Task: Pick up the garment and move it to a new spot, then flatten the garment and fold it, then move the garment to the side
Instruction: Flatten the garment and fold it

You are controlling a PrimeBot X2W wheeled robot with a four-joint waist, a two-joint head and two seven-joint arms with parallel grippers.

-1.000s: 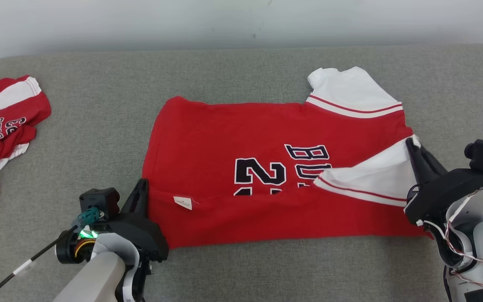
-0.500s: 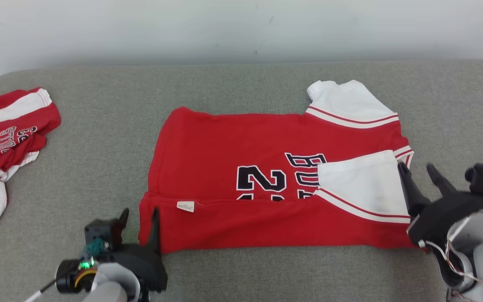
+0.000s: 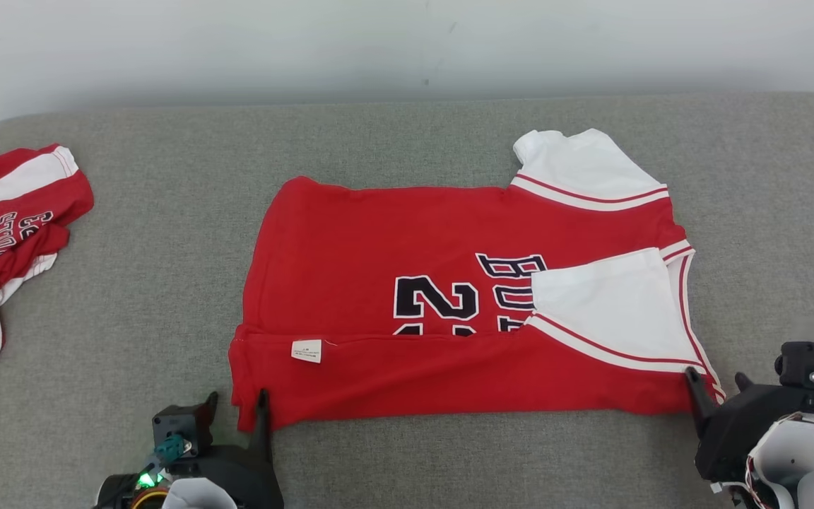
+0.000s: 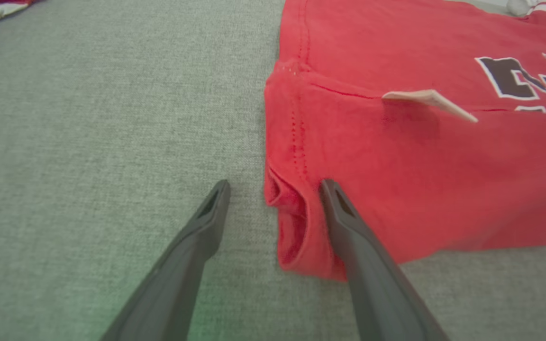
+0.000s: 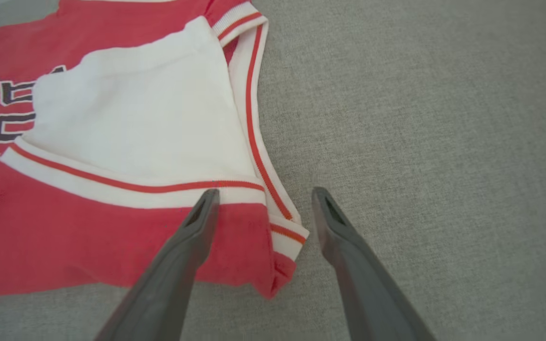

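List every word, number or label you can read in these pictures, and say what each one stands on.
"2": large black digit on the red jersey; a second digit is cut off by the fold.
"BU": black letters on that jersey, the rest under the white sleeve.
"STRO": on the crumpled red garment at left, uncertain.
White tag on the jersey: print too small to read.

Two jerseys: folded jersey (image 3: 393,233) at centre, crumpled jersey (image 3: 11,212) at left. Two grippers: left gripper (image 3: 237,394), right gripper (image 3: 715,375). Two white sleeves: far sleeve (image 3: 576,166), near sleeve (image 3: 605,304). One label (image 3: 307,350). One grey surface (image 3: 167,177).
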